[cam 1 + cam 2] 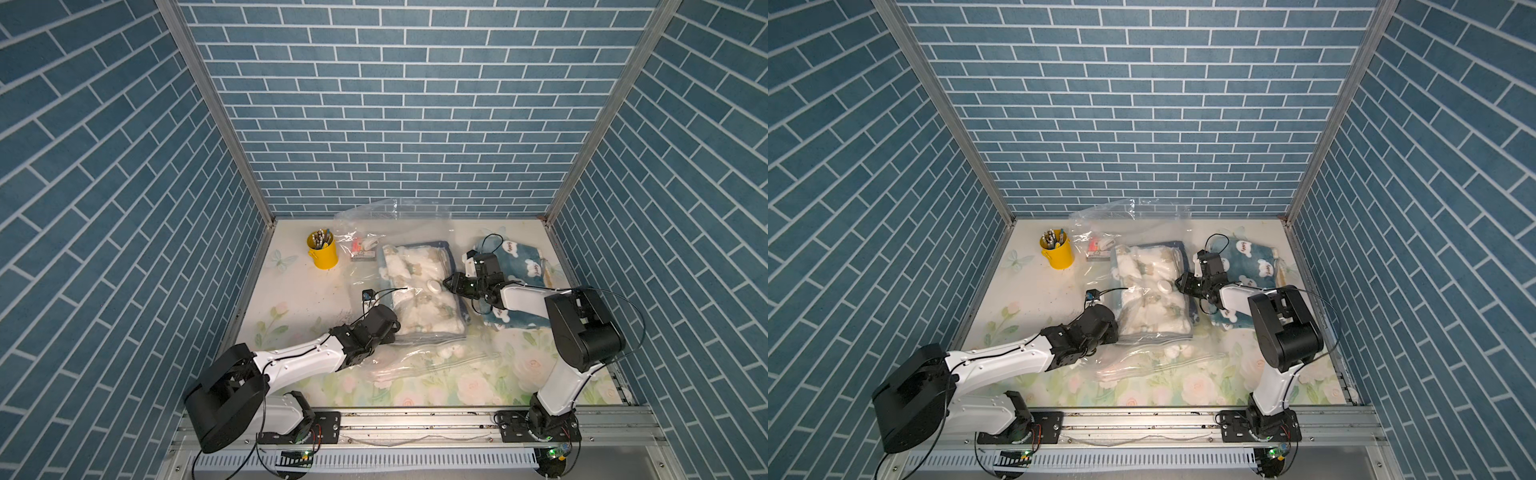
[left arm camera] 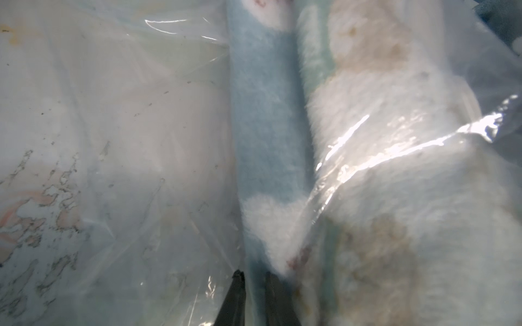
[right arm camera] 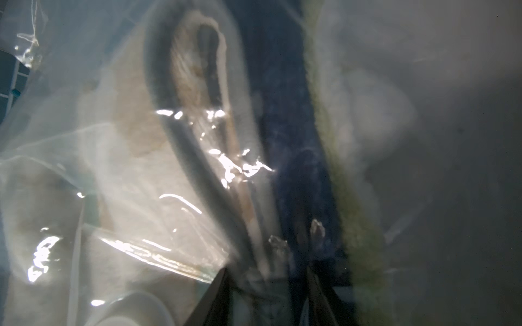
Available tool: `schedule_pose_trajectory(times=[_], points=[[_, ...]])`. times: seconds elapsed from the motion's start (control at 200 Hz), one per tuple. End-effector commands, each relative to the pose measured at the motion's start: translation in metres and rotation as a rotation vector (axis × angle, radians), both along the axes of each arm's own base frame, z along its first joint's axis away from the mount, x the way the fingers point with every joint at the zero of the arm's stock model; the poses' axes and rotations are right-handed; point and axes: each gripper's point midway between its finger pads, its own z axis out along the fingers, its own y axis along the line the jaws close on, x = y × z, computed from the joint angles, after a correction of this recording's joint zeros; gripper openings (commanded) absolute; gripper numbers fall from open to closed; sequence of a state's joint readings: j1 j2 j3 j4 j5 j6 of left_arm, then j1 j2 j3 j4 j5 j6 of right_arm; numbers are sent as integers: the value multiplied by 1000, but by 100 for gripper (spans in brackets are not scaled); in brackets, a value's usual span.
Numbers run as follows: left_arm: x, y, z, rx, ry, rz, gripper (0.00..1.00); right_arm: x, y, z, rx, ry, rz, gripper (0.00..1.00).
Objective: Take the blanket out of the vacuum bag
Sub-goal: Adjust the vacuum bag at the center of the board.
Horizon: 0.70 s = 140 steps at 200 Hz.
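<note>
White links [image 1: 299, 353], black joints [image 1: 582, 328], thin black cables [image 1: 390, 291].

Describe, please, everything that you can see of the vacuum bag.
The vacuum bag is large, clear, crinkly plastic lying on the floral table, its far end curling up the brick wall. A round white valve sits on top; a folded white-and-blue blanket lies inside. The left gripper pinches the blanket's blue edge; the right gripper meets the bag beside the valve.
</note>
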State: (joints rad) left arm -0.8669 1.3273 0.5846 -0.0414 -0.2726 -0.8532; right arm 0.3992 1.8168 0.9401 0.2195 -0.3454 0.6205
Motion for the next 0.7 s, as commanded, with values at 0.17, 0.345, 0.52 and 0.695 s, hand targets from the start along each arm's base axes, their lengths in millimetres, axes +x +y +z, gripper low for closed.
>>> schedule_pose_trajectory(times=[0.17, 0.345, 0.52, 0.695], points=[[18, -7, 22, 21, -63, 7, 23, 19, 26, 0, 29, -23, 29, 44], [28, -13, 34, 49, -91, -10, 26, 6, 12, 12, 37, -47, -35, 44], [33, -25, 43, 41, -99, -52, 29, -12, 1, 21, 64, -73, -80, 42], [32, -35, 84, 139, -145, -110, 48, -10, 4, 67, 99, -139, -53, 47]])
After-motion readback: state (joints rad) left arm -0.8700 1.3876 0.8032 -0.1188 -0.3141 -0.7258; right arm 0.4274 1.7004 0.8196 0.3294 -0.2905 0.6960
